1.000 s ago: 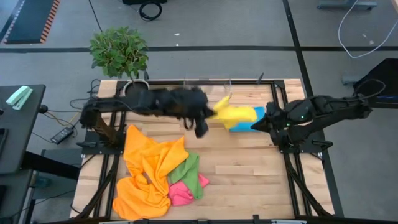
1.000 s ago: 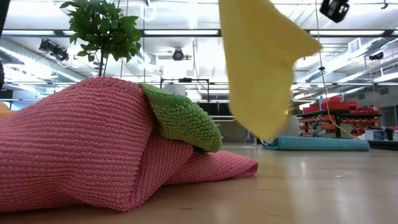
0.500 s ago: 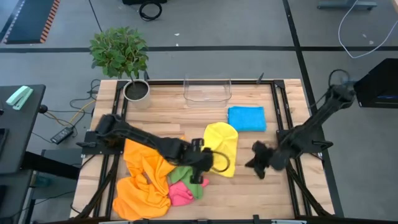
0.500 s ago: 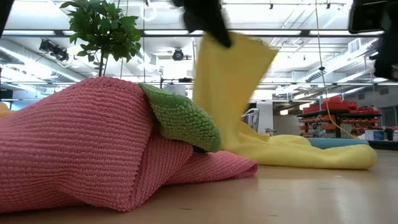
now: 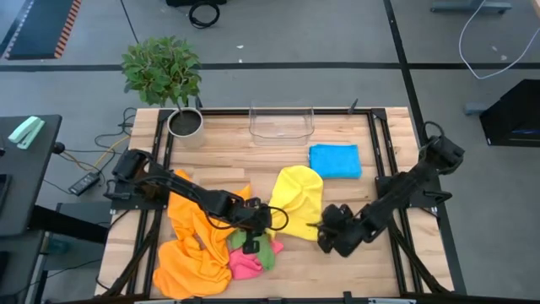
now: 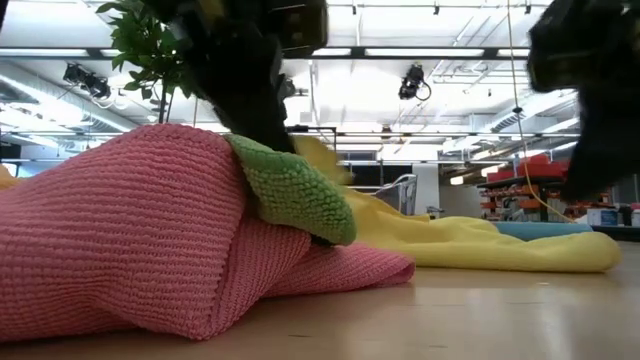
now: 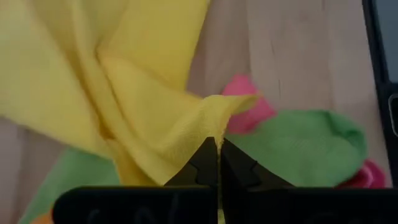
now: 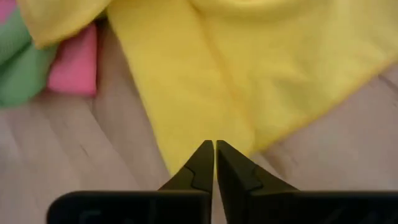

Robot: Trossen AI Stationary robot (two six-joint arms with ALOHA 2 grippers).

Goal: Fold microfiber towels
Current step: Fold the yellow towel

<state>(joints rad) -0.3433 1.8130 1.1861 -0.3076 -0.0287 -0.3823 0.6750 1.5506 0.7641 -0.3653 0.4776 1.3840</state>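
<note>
1. At the far left of the wooden table (image 5: 337, 270), the orange towels (image 5: 198, 232) lay in a crumpled heap near the front edge, with one fold running up toward the left arm.
2. Just right of the heap, the green towel (image 5: 268, 247) and the pink towel (image 5: 245, 263) lay bunched together, touching each other and the orange cloth; from the low view the pink one filled the foreground with the green one draped over its upper edge.
3. The left gripper (image 7: 218, 147) hung low over the green and pink pile, its jaws pressed together on a corner of the yellow towel (image 5: 297, 198), which rose to a small peak at the fingertips.
4. The yellow towel spread across the middle of the table, partly flat and partly wrinkled, its near-left corner lifted in that pinch and overlapping the green cloth.
5. The right gripper (image 8: 215, 149) sat low at the front right edge of the yellow towel, jaws pressed together with the tips at the cloth's edge; whether any cloth was caught between them could not be told.
6. Behind the yellow towel, the blue towel (image 5: 335, 160) lay folded flat, apart from the other cloths.
7. At the back edge stood a clear plastic bin (image 5: 281, 123), and at the back left corner a potted plant (image 5: 164, 72).
</note>
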